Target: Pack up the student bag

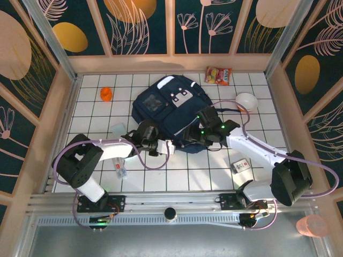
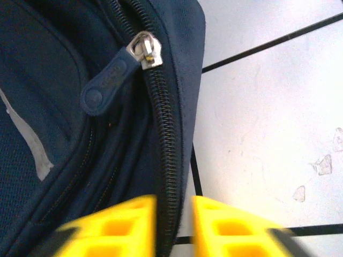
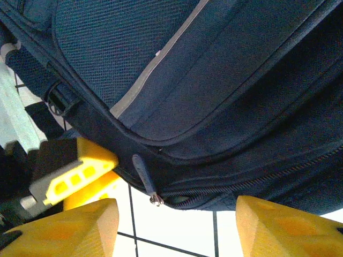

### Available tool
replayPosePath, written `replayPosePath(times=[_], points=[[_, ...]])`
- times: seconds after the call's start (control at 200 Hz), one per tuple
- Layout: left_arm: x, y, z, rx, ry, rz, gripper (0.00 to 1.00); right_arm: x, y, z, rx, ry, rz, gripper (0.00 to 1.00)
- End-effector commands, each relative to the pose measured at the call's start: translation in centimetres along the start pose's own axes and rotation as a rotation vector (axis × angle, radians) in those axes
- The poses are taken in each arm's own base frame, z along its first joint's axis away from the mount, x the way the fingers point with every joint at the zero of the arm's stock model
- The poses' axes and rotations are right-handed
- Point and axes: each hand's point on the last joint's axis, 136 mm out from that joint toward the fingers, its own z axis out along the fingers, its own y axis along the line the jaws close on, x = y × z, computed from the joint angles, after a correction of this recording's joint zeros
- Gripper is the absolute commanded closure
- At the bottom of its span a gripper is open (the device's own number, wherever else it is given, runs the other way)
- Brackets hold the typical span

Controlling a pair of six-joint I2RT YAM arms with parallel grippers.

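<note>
Just unreadable embossing on zipper pull (image 2: pixel 105 85) of student bag (image 2: pixel 48 64)

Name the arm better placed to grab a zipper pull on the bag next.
Right. The right gripper is open, with a zipper pull lying between its fingers. The left gripper is shut on the zipped seam of the student bag, so it looks better suited to steadying it.

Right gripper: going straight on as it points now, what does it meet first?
Most likely the student bag: its zipped edge lies right ahead of the open right gripper, the zipper pull hanging in line with the gap. Depth is unclear, so pull or seam could touch first.
</note>
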Motion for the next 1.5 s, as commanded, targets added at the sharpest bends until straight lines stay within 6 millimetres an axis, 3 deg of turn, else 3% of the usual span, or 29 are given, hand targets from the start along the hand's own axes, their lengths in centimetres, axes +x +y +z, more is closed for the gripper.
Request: replayPosePath(times=[0.0, 0.15, 0.51, 0.731, 0.916, 1.111, 1.261, 1.326, 1.496], points=[[-2.3, 1.6, -1.1, -0.097, -0.086, 0.054, 1.0, -0.8, 0.2, -0.2, 0.031, -0.011, 0.021, 0.4], [-4.5, 2.7, -2.5, -0.159, -0.173, 0.069, 1.0, 0.3, 0.6, 1.0, 0.062, 0.051, -0.008, 0.4], [-4.8, 2.6, -2.8, -0.163, -0.189, 0.059, 1.0, 0.0, 2.9, 3.8, 0.08, 0.097, -0.075, 0.4], [-4.9, 3.0, -2.9, -0.173, -0.188, 0.054, 1.0, 0.6, 0.9, 4.1, 0.239, 0.109, -0.112, 0.4], [-4.8, 3.2, -3.0, -0.185, -0.178, 0.052, 1.0, 0.7, -1.1, 2.9, 0.373, 0.07, -0.104, 0.58], [-4.7, 3.2, -2.9, -0.187, -0.167, 0.051, 1.0, 0.3, -0.6, 2.2, 0.346, 0.02, -0.077, 0.8], [-4.4, 3.2, -2.9, -0.188, -0.155, 0.048, 1.0, -0.4, -0.2, 1.5, 0.301, -0.043, -0.038, 0.9], [-4.2, 3.3, -2.8, -0.193, -0.146, 0.043, 1.0, -0.8, 0.0, 1.1, 0.268, -0.073, -0.014, 1.0], [-3.4, 3.4, -2.7, -0.205, -0.113, 0.011, 1.0, -2.1, -0.4, -0.5, 0.153, -0.145, 0.073, 1.0]])
